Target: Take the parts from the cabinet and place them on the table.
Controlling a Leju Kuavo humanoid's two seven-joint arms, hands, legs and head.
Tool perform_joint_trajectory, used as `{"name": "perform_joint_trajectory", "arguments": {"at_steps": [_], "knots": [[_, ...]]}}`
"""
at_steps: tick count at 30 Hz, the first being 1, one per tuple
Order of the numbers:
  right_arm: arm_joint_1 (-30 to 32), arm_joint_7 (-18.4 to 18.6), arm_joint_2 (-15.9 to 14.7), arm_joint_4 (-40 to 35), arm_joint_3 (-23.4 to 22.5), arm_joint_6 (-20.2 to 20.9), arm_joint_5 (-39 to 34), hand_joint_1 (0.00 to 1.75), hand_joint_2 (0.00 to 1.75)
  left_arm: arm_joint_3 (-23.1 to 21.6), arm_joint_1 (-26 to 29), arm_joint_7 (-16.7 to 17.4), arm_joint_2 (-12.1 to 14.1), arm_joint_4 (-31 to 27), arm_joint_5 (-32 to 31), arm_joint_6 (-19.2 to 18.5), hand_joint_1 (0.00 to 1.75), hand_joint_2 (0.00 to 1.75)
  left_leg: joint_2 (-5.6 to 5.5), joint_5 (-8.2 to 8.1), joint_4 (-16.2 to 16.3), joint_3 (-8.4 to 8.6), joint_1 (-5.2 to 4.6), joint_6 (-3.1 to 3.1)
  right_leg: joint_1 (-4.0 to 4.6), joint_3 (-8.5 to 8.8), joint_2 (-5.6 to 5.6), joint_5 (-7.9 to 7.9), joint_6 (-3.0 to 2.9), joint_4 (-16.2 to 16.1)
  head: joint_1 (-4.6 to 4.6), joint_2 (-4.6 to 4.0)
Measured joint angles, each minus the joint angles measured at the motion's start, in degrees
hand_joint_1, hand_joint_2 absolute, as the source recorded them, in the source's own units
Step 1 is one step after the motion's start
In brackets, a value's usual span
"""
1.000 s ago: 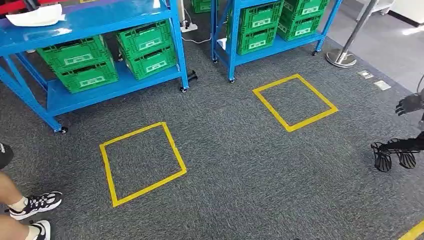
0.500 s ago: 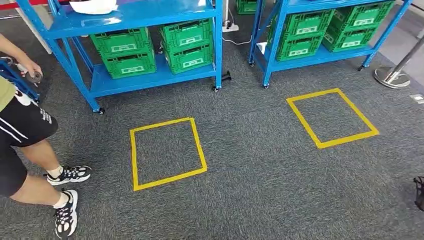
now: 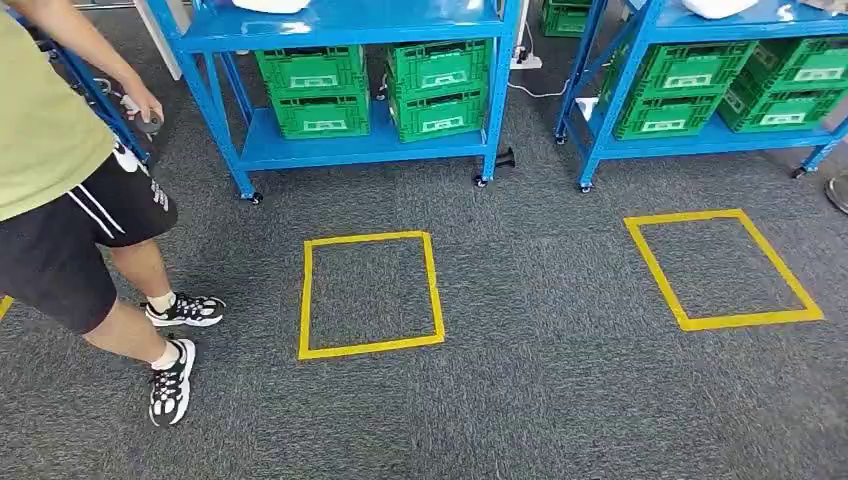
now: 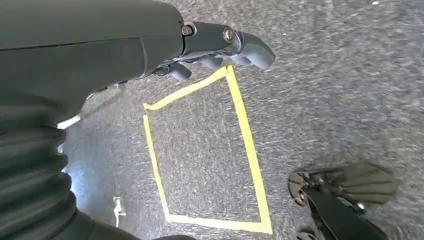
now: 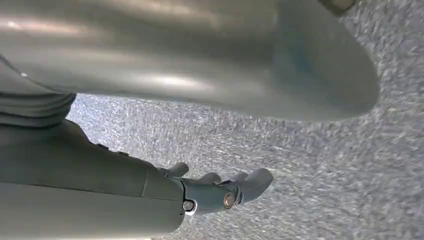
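At the far left a person (image 3: 70, 190) in a green shirt and black shorts stands by the shelving, a small object in one hand; a second ago only shoes and shins showed, so the camera has swung left as the robot turns. The left blue rack (image 3: 350, 25), earlier off to the side, now sits almost centred, green crates (image 3: 372, 90) stacked on its lower shelf, a yellow floor square (image 3: 370, 293) in front; any parts must be in those crates or on top, too unclear to tell. A second rack (image 3: 700, 30) stands further right. The left hand (image 4: 220, 47) hangs over the carpet, fingers loosely apart, holding nothing; the right hand (image 5: 220, 190) likewise. I judge the robot is lining up to approach; no picking has begun.
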Motion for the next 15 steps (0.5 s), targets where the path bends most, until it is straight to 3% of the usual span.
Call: {"name": "perform_joint_trajectory", "arguments": {"at_steps": [1, 2, 3, 4, 6, 7, 8, 10, 11, 12, 13, 14, 15], "knots": [[-0.1, 0.0, 0.0, 0.0, 0.0, 0.0, 0.1, 0.0, 0.0, 0.0, 0.0, 0.0, 0.0, 0.0, 0.0, 0.0, 0.0, 1.75, -0.76, 0.37, -0.6, 0.26, 0.25, 0.5, -0.03, 0.27, -0.4, -0.22, 0.48, 0.0, -0.04, 0.0], [-0.1, 0.0, 0.0, 0.0, 0.0, 0.0, 0.2, 0.0, 0.0, 0.0, 0.0, 0.0, -0.2, 0.0, 0.0, 0.0, 0.0, 1.75, -1.37, 0.75, -0.9, 0.63, 0.59, 0.7, -0.35, 0.19, 2.59, -0.91, 1.03, 0.9, 0.2, 0.0], [0.0, -0.1, 0.0, 0.0, -0.1, 0.0, 0.2, 0.0, 0.0, 0.0, -0.1, 0.1, -0.1, 0.0, 0.0, 0.0, 0.0, 1.75, -1.92, 0.94, -1.0, 0.49, 0.74, 1.07, -0.39, -1.03, 5.23, -3.02, 1.19, 3.6, 0.42, 0.0], [0.1, 0.0, 0.0, 0.0, -0.2, 0.0, 0.3, 0.0, 0.0, 0.0, -0.2, 0.1, -0.1, 0.0, 0.0, 0.0, 0.0, 1.75, -2.66, 1.1, -1.0, 0.28, 0.74, 1.32, -0.46, -3.1, 6.49, -5.58, 1.31, 8.0, 0.59, 0.0], [0.5, 0.1, -0.1, 0.0, -0.4, 0.0, 0.3, 0.0, 0.0, 0.0, -0.4, 0.1, -0.1, 0.0, 0.0, 0.0, 0.0, 1.75, -4.25, 1.22, -0.9, -0.02, 0.73, 1.46, -0.45, -7.29, 7.14, -9.02, 1.49, 16.5, 0.65, 0.0], [0.7, 0.1, -0.1, 0.0, -0.4, 0.0, 0.3, 0.0, 0.0, 0.0, -0.3, 0.1, -0.1, 0.0, 0.0, 0.0, 0.0, 1.75, -4.98, 1.25, -0.8, -0.13, 0.73, 1.41, -0.49, -8.37, 7.18, -8.94, 1.53, 18.2, 0.7, 0.0], [0.7, 0.0, -0.1, 0.0, -0.5, 0.0, 0.4, 0.0, 0.0, 0.0, -0.2, 0.1, -0.1, 0.0, 0.0, 0.0, 0.0, 1.75, -5.7, 1.28, -0.7, -0.14, 0.78, 1.35, -0.61, -7.95, 7.19, -7.08, 1.53, 16.8, 0.74, 0.0], [0.7, -0.5, -0.2, 0.0, -0.8, -0.5, 0.7, 0.0, 0.0, 0.0, -0.1, 0.1, -0.3, 0.0, 0.0, 0.0, 0.0, 1.75, -6.94, 1.27, -0.3, -0.15, 0.87, 1.05, -0.87, -3.83, 7.63, -1.49, 1.49, 7.7, 0.74, 0.0], [0.6, -0.6, -0.2, 0.0, -0.8, -0.9, 0.8, 0.0, 0.0, 0.0, -0.1, 0.1, -0.4, 0.0, 0.0, 0.0, 0.0, 1.75, -7.24, 1.19, -0.1, -0.28, 0.89, 0.83, -0.98, -1.47, 8.27, 0.59, 1.43, 2.8, 0.85, 0.0], [0.4, -0.7, -0.2, 0.0, -0.9, -1.0, 0.8, 0.0, 0.0, 0.0, -0.1, 0.0, -0.4, 0.0, 0.0, 0.0, 0.0, 1.75, -7.72, 0.93, 0.5, -0.54, 0.47, 0.26, -0.69, -0.93, 8.77, -0.29, 1.12, 0.6, 1.11, 0.0], [0.1, -0.8, -0.2, 0.0, -0.9, -1.1, 0.8, 0.0, 0.0, 0.0, -0.1, 0.0, -0.4, 0.0, 0.1, 0.0, 0.0, 1.75, -7.88, 0.95, 0.5, -0.68, 0.53, -0.1, -0.74, -1.19, 8.73, -0.02, 0.63, 0.8, 0.98, 0.0], [0.0, -0.9, -0.1, 0.0, -0.9, -1.2, 0.9, 0.0, 0.0, 0.0, 0.0, 0.0, -0.3, 0.0, 0.1, 0.0, 0.0, 1.75, -7.84, 0.38, 0.5, -0.82, 0.37, 0.23, -0.88, -1.21, 8.64, 0.07, 0.69, 0.6, 0.87, 0.0], [0.0, -0.9, -0.1, 0.0, -0.9, -1.2, 0.9, 0.0, 0.0, 0.0, 0.0, 0.0, -0.3, 0.0, 0.1, 0.0, 0.0, 1.75, -7.81, 0.45, 0.4, -0.76, 0.45, 1.08, -0.76, -1.21, 8.62, 0.04, 0.57, 0.6, 0.81, 0.0]]}}
